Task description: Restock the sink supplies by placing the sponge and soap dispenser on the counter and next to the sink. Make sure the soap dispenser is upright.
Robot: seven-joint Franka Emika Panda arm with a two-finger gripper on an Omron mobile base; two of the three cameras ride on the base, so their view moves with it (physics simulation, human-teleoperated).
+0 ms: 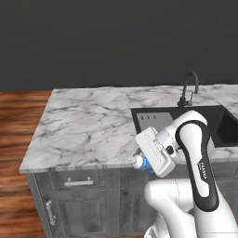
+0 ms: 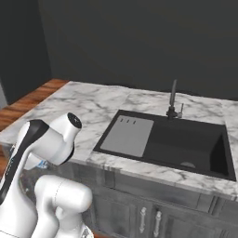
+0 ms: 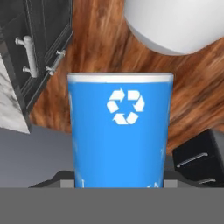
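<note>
My gripper (image 3: pixel 118 181) is shut on the soap dispenser (image 3: pixel 120 131), a blue cylinder with a white recycling mark and a pale rim. From the left base the soap dispenser (image 1: pixel 141 162) pokes out of the gripper (image 1: pixel 145 163), tilted with its white end to the left. It hangs just off the front edge of the white marble counter (image 1: pixel 83 125), left of the black sink (image 1: pixel 223 125). From the right base a sliver of the soap dispenser (image 2: pixel 42 163) shows behind my arm, below the counter (image 2: pixel 88 111) edge. The sponge is out of view.
A dark gooseneck faucet (image 1: pixel 189 88) stands behind the sink (image 2: pixel 186 139), which has a grey drainboard (image 2: pixel 128 135) on its left side. Dark cabinets with metal handles (image 1: pixel 78 182) run under the counter. Wooden floor (image 3: pixel 109 39) lies below the hand.
</note>
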